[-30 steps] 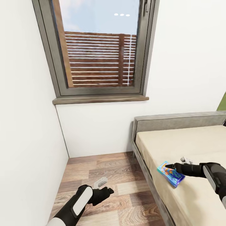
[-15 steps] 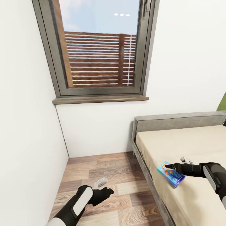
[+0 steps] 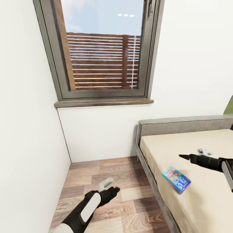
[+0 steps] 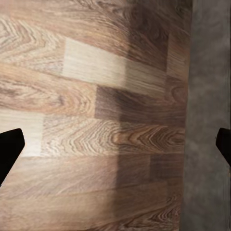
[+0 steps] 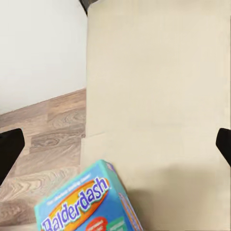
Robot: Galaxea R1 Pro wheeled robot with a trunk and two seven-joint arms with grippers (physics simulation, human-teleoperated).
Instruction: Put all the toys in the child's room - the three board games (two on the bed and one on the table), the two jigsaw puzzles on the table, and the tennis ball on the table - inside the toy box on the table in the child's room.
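The right gripper (image 3: 194,156) hangs above the bed (image 3: 194,149), its jaws spread wide with nothing between them; in the right wrist view its dark fingertips (image 5: 9,147) sit at both edges. Just beside it, nearer the bed's edge, the blue board game (image 3: 176,179) lies flat on the beige mattress, lettered "Balderdash". The left gripper (image 3: 110,186) hovers over the wood plank floor (image 3: 97,171) beside the bed's grey frame, jaws likewise wide apart and empty.

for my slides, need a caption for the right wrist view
Open right gripper above the blue board game on the beige bed.
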